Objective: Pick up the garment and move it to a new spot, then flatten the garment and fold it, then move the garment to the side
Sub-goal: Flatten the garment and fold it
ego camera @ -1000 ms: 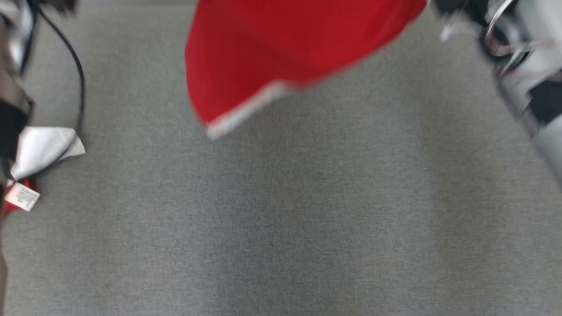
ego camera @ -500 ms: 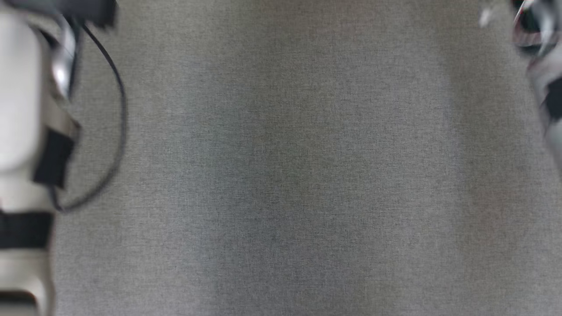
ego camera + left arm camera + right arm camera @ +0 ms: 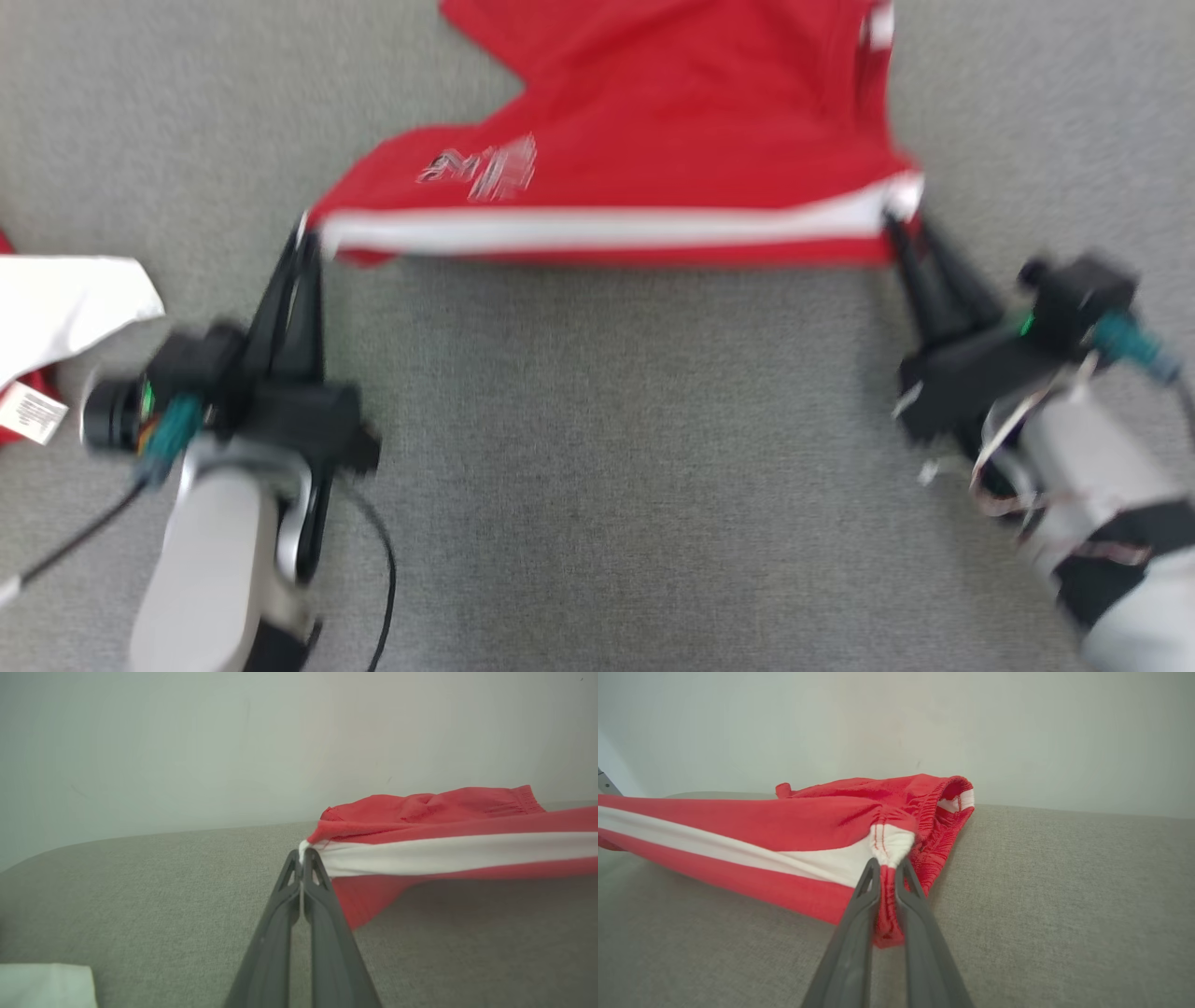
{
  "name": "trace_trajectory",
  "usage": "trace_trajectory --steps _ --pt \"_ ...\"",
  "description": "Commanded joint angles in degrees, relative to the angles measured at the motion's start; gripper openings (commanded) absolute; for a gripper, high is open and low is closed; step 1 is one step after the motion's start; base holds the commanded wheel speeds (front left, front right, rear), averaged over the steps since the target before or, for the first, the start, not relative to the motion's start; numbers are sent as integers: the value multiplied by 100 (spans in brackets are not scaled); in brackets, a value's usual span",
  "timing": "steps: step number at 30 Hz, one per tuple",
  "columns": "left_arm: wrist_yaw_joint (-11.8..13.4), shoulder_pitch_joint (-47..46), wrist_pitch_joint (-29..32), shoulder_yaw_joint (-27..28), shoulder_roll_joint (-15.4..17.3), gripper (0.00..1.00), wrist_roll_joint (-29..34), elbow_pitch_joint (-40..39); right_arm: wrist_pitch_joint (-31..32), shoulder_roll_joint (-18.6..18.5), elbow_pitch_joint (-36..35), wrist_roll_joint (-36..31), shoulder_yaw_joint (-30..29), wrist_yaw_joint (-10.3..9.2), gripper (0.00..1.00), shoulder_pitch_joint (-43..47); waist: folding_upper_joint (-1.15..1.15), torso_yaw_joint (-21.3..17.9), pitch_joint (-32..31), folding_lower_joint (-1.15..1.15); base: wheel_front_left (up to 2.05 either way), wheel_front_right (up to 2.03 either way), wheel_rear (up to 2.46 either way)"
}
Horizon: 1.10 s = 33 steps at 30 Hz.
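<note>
Garment (image 3: 653, 140), a pair of red shorts, sits on the far half of the grey fabric surface (image 3: 597, 467). Its near edge, marked by a white stripe (image 3: 597, 227), is pulled taut and raised just off that surface, while the rest sags onto it behind. The left gripper (image 3: 306, 233) is pressed together on the stripe's left end, and the left wrist view shows a sliver of white cloth caught between its tips. The right gripper (image 3: 896, 224) pinches the stripe's right end beside the elastic waistband (image 3: 945, 795), with red cloth bunched in the narrow gap between its tips. A pale logo (image 3: 485, 168), too blurred to read, faces up on the red cloth. At the surface's left edge lies a white and red cloth (image 3: 75, 303) with a label (image 3: 33, 415), apart from the garment. A black cable (image 3: 385, 560) loops over the surface's near left part. A pale wall (image 3: 187, 742) rises behind the surface's far edge.
</note>
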Motion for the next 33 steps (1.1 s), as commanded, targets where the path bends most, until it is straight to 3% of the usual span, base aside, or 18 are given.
trace_trajectory --steps 1,8,19,33 --pt "24 326 -18 304 16 0 3 -37 -1 27 -128 -37 -36 -29 0 310 0 -99 -426 1 0 0 0" --pt "-117 1590 -18 811 -286 0 59 -83 -1 283 -426 -345 8 -29 0 1360 0 -73 -1149 1 0 0 0" --pt "-221 3182 -19 923 -422 0 200 -72 -2 602 -378 -573 -41 -29 0 3001 0 24 -2230 1 0 0 0" --pt "-237 3877 -19 618 -446 0 31 -73 -2 759 -362 -833 28 -27 0 3955 0 -177 -2477 1 0 0 0"
